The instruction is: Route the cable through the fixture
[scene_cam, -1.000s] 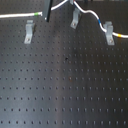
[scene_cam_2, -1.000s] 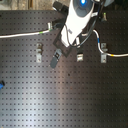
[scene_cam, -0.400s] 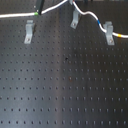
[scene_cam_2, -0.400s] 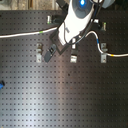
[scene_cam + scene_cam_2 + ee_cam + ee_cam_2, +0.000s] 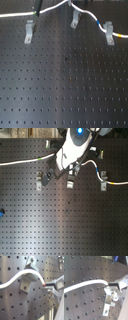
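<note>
**Cable held near the middle clip: risks from here**

We see the cable [image 5: 90,15] running along the far edge of the perforated board [image 5: 65,85] in the first exterior view, from that view's left, past three metal clips. It appears to lie in the right clip [image 5: 109,33], a yellow band just beyond it, and to pass at or over the middle clip [image 5: 75,20]. The left clip [image 5: 29,31] stands clear below the cord, not yet threaded, as we judge it.

In the first wrist view the gripper [image 5: 46,287] has its fingers pinched together on the cable, at a spot that shows red, just beside a clip [image 5: 28,279]. The cord arcs over that clip's top rather than sitting in its slot.

Risks, as we judge them:
- A thin cord in a narrow pinch may slip if pulled sideways.
- Tension toward the left clip could lift the cord out of the right clip.
- Fingers sit close to the clip; a low pass may strike it.
- Slack bowing upward may miss the slot.
</note>
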